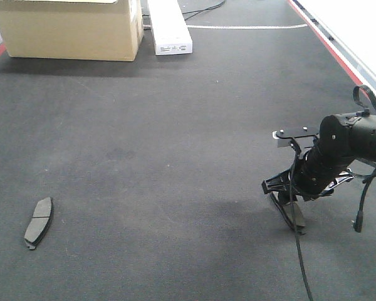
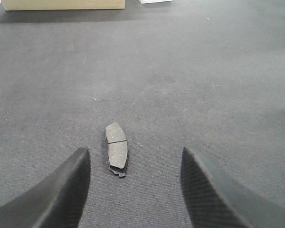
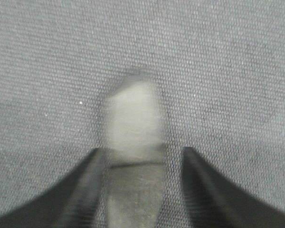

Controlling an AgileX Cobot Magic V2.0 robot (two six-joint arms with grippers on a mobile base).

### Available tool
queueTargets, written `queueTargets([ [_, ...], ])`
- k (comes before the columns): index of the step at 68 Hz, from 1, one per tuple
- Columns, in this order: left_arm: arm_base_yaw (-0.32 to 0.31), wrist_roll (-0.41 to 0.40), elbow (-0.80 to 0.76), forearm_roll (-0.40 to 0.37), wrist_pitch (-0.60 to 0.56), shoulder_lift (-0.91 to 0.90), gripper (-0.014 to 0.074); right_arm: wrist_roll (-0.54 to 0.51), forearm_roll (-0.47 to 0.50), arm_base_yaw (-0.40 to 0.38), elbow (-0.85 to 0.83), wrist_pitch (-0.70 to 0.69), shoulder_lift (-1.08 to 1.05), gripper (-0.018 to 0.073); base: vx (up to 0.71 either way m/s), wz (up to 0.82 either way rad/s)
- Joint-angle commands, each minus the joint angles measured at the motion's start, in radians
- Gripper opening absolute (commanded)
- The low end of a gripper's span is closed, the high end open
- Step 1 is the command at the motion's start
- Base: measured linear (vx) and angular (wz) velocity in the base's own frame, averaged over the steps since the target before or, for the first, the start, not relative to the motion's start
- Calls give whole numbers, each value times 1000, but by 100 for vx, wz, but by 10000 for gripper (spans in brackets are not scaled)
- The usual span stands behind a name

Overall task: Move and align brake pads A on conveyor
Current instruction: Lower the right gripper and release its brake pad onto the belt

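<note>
Left gripper (image 2: pixel 134 151) open, facing brake pad (image 2: pixel 117 148); right gripper (image 3: pixel 141 152) straddles second pad (image 3: pixel 133 118), grip unclear

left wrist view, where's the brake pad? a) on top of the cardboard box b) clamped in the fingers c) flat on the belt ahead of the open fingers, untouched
c: the brake pad lies flat on the conveyor, touching neither finger of the open left gripper.
</note>
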Motion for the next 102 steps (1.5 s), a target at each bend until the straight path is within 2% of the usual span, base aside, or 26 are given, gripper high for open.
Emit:
queueTargets([
  [1, -5, -3, -26, -10, -65, 10, 414, -6, -6, -6, -30, -9, -51, 435, 0, 0],
  [20, -5, -3, -26, -10, -65, 10, 414, 8, -6, -5, -1, 17, -183, 432, 0, 0],
  [57, -5, -3, -26, -10, -65, 10, 414, 11, -6, -5, 388, -239, -833, 432, 0, 0],
  [71, -5, -3, -26, -10, -65, 10, 414, 11, 30, -5, 529, -316, -1087, 432, 0, 0],
  [84, -5, -3, -26, -10, -65, 10, 414, 6, 45, -5, 644, -350, -1321, 432, 0, 0],
  [102, -5, -3, -26, -10, -65, 10, 414, -1, 45, -5, 760, -358, -1527, 432, 0, 0],
])
